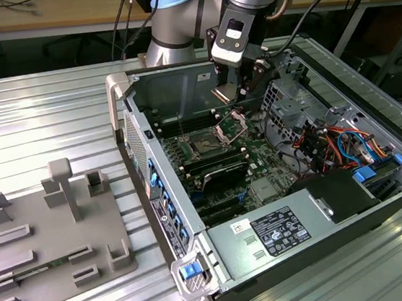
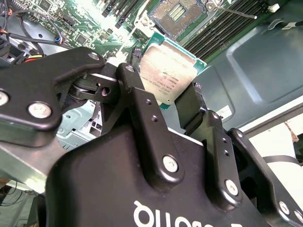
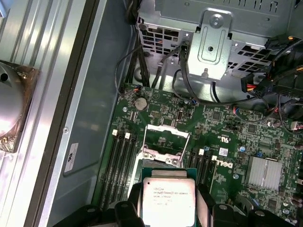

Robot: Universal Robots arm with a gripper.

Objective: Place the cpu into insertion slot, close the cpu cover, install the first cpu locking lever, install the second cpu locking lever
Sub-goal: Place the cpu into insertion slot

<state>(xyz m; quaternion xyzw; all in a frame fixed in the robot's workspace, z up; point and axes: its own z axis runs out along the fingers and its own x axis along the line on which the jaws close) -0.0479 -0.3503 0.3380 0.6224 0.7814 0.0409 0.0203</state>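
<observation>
**CPU clamped and hanging over the socket**

The gripper (image 2: 163, 82) is clenched on the cpu (image 2: 166, 64), with two black fingers (image 2: 137, 101) pinching opposite edges and the chip's silvery top towards the second wrist camera. We're down inside the open computer case (image 1: 317, 213). The insertion slot (image 2: 177, 13) sits just beyond the fingertips, bare, with its contacts showing. The cpu is clear of it, not touching.

In the first wrist view the cpu (image 3: 167, 201) sits pinched in the gripper (image 3: 168, 215). Right ahead of it, the cpu cover (image 3: 165, 137) stands swung up off the green board (image 3: 227, 137). Long black memory slots (image 3: 120, 161) run alongside.

In the exterior view the gripper (image 1: 241, 91) hangs above the board. The insertion slot (image 1: 206, 145) lies below it, off towards the exterior view's left, and the cpu cover (image 1: 233, 123) is tilted up between the two. Well away from the gripper, a grey moulded tray (image 1: 44, 241) lies on the ribbed worktop (image 1: 51, 109).
</observation>
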